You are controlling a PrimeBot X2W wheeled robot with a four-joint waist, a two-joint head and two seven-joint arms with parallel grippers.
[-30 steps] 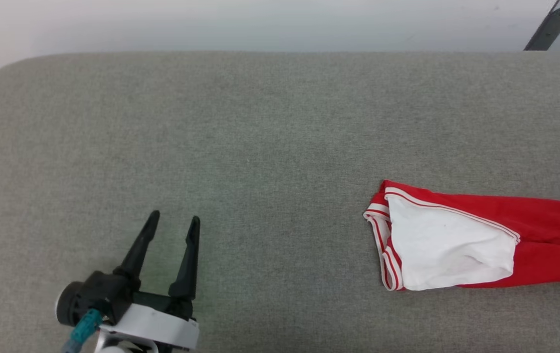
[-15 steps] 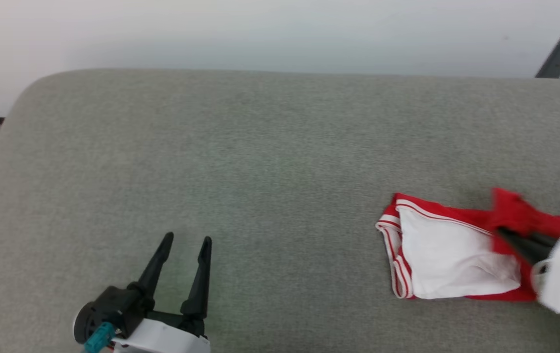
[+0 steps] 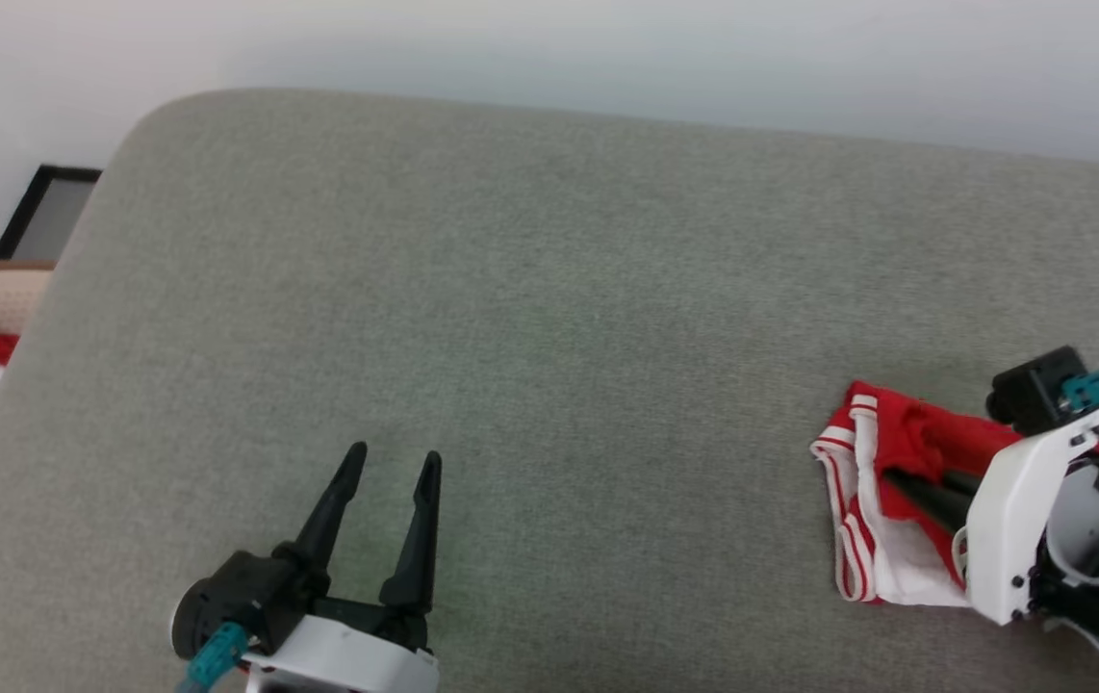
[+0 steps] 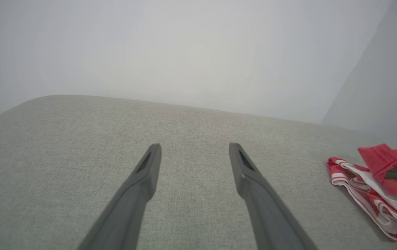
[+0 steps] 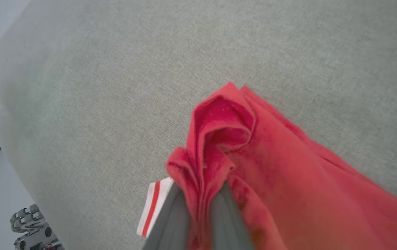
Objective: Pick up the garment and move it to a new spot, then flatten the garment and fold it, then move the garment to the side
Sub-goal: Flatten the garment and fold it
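Garment lies partly folded on cushion, right side. Right wrist view shows right gripper clenched on a red fold; head view shows left gripper spread, empty.

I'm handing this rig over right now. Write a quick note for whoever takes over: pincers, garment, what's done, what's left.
Left pincer: open, holding nothing, over the grey cushion.
Right pincer: shut on a bunched red fold of the garment, which lies partly folded at the cushion's right side.
Done: garment flattened, partly folded.
Left: lay this fold down, finish folding, move aside.
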